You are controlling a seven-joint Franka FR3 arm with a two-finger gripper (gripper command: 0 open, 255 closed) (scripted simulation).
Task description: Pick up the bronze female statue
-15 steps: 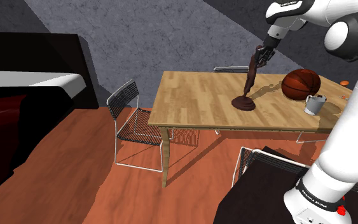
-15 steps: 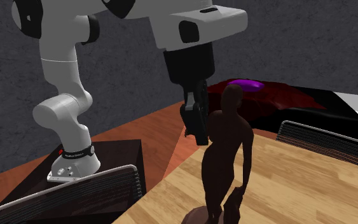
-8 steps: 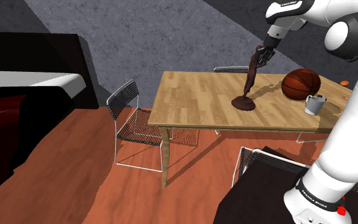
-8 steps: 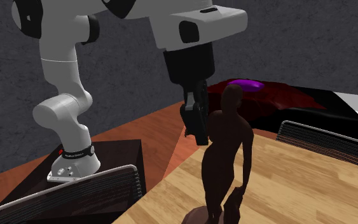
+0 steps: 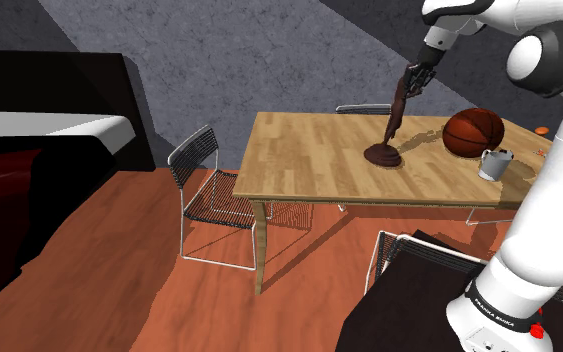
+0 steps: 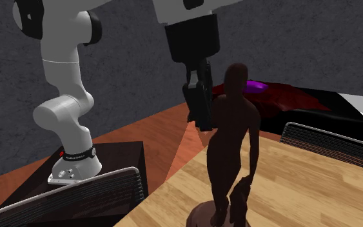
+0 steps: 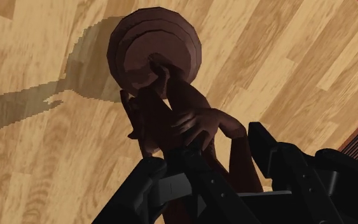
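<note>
claw (image 6: 204, 120) clamped on statue (image 6: 235, 148) | both higher than before | over table (image 5: 299, 160)

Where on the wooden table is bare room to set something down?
The light wooden table is bare across the shoulder view's left half, from its left edge to the dark brown figure statue. The right end is crowded: statue, orange-brown basketball and grey mug are close together, with the black gripper on the statue.
</note>
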